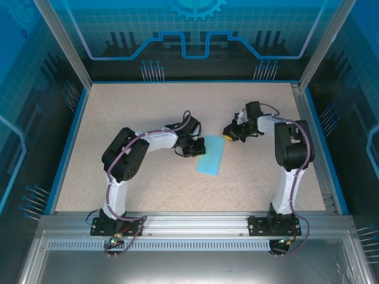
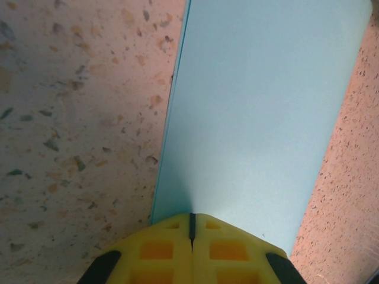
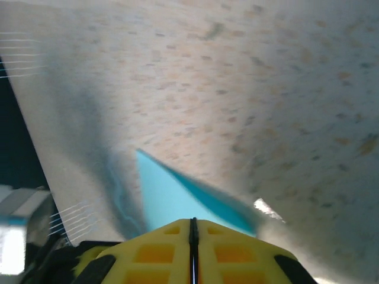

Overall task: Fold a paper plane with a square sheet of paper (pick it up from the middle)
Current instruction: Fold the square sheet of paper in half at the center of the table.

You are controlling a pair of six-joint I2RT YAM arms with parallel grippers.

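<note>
- My left gripper (image 2: 191, 220), with yellow moulded tips, has its jaws together at the left long edge of the thin light-blue square sheet of paper (image 1: 211, 156). I judge this pins the sheet while a fold is set. I cannot tell whether the edge is nipped or only pressed down.
- The sheet lies on the speckled beige table top (image 1: 148, 112), mid-table, between my two grippers.
- My right gripper (image 3: 192, 223), with the same yellow tips, is also closed at the sheet's far corner. I judge it is working that corner. A grip on it is not confirmed.
- Appearance: the sheet reads as a narrow rectangle, not a square, so I judge it folded in half.
- In the left wrist view the surface is smooth, with a darker line along its left edge.
- The far corner casts a shadow and may be slightly raised. No nose or wings are formed.
</note>
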